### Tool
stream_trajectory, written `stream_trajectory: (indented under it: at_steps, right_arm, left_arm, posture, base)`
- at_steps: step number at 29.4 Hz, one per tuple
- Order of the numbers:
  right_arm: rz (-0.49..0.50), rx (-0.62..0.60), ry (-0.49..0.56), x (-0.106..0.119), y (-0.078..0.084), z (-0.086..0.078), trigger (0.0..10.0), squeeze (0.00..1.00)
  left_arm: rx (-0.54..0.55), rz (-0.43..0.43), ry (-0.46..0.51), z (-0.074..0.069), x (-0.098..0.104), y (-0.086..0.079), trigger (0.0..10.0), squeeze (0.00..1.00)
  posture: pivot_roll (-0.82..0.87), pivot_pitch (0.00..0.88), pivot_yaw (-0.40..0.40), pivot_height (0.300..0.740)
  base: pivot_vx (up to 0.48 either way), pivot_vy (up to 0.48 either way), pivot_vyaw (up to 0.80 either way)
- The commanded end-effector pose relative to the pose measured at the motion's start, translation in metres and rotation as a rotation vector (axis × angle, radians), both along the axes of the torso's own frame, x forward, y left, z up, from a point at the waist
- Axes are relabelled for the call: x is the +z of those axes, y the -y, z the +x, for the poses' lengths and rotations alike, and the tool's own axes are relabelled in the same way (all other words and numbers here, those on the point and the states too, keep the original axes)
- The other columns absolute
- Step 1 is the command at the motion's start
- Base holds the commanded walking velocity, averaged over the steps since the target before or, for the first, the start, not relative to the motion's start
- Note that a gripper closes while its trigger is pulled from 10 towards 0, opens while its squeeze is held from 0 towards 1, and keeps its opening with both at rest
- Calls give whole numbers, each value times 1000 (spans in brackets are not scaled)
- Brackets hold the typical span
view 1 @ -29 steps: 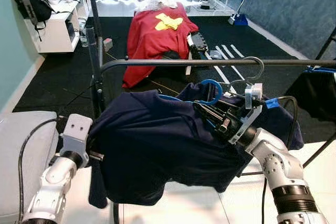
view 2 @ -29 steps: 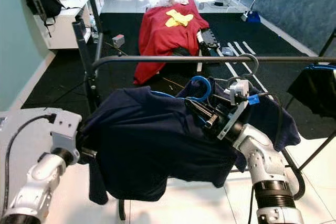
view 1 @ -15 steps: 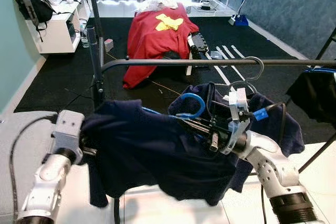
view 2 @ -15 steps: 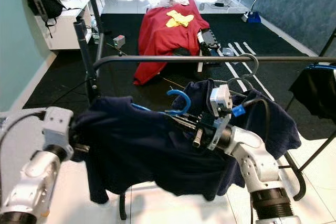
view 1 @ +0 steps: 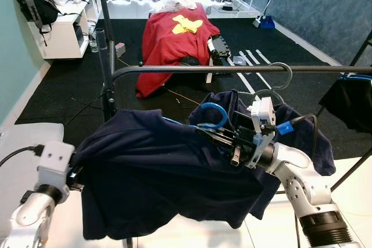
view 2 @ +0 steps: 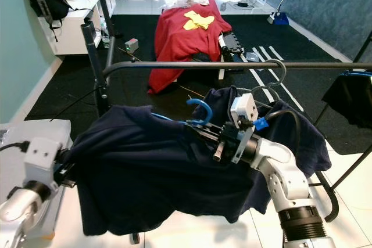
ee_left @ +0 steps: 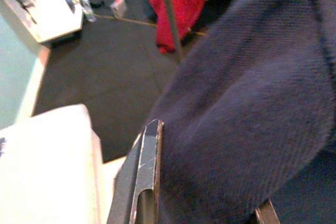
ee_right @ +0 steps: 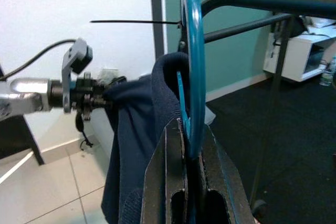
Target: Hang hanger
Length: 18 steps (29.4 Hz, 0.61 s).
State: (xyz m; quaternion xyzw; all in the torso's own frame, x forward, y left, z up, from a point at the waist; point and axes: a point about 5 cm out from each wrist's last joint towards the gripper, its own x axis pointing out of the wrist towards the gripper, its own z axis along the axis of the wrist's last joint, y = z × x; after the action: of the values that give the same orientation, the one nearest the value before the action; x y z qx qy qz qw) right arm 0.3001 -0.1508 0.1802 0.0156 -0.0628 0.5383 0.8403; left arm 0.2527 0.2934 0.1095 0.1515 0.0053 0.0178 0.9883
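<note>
Silver jointed arms, ribbed black collar on the right forearm. White camera box above each wrist, screws on the left one. Black cable loops behind the right pincer (view 1: 224,143); blue tab beside it. Left pincer (ee_left: 202,203): long black fingers, scratched.

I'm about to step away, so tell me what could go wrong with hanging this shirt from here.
The blue hook sits below the rail, so it could miss or bump it. The left pincer grips only the shirt edge, which may slip. The silver hanger nearby could snag.
</note>
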Motion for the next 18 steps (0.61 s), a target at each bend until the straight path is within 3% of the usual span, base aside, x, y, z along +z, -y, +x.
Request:
stream_trajectory:
  at_steps: [1, 2, 5, 6, 7, 12, 14, 18]
  right_arm:
    - [-33, -27, 21, 1, 10, 0, 0, 0]
    - [-49, -27, 19, -2, 10, 1, 0, 0]
    - [-55, -32, 18, -4, 9, 3, 0, 0]
    - [-52, -42, 20, -4, 8, 4, 0, 0]
    - [-52, -61, 27, -4, 6, 6, 0, 0]
    - [-45, -91, 38, -3, 4, 10, 0, 0]
    - [54, -109, 50, 7, -2, 12, 0, 0]
    - [126, -109, 54, 15, -5, 12, 0, 0]
  left_arm:
    - [73, 11, 50, -5, 13, -21, 10000, 0]
    - [85, -6, 79, -7, 20, -28, 10000, 1000]
    - [50, -14, 76, -6, 23, -27, 10000, 1000]
    - [-7, -5, 45, -5, 18, -17, 10000, 1000]
    - [-75, 7, 3, -3, 10, -2, 10000, 0]
    - [-171, 17, -47, -2, -3, 20, 10000, 0]
    - [-246, 20, -100, 3, -22, 52, 10000, 0]
    - [-259, 28, -122, 7, -32, 67, 10000, 0]
  posture:
    - [114, 14, -55, 740]
    - [119, 6, -59, 740]
    - [123, 1, -62, 740]
    - [124, 0, -61, 740]
    - [123, 0, -61, 740]
    - [120, 0, -59, 740]
    - [114, 0, -55, 740]
    - [111, 2, -54, 740]
  base:
    - [0, 0, 0]
    - [0, 0, 0]
    - [0, 0, 0]
    - [0, 0, 0]
    - [0, 0, 0]
    - [0, 0, 0]
    - [0, 0, 0]
    - [0, 0, 0]
